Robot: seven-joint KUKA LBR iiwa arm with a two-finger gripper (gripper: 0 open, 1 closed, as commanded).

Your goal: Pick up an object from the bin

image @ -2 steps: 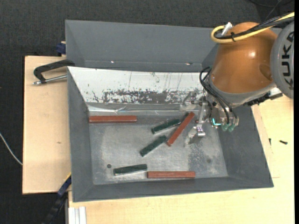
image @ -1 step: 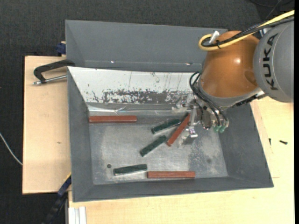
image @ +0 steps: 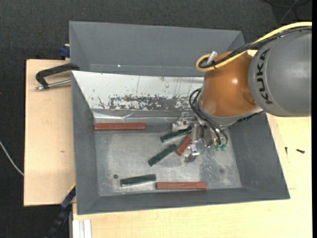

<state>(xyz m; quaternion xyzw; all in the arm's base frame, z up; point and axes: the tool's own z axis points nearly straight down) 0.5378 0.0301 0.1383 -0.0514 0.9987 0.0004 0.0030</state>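
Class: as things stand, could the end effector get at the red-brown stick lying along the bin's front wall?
Probably yes: the red-brown stick lies flat, uncovered, with the end effector just behind it; the nearby front wall might crowd the approach.

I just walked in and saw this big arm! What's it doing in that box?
A robot arm reaches from the right into the grey bin. Its pincer is down among a few sticks near the middle, right by a short red stick and a slanted green stick. I can't tell whether it has grabbed one. One brown bar lies by the back wall, another brown bar and a dark green stick at the front.
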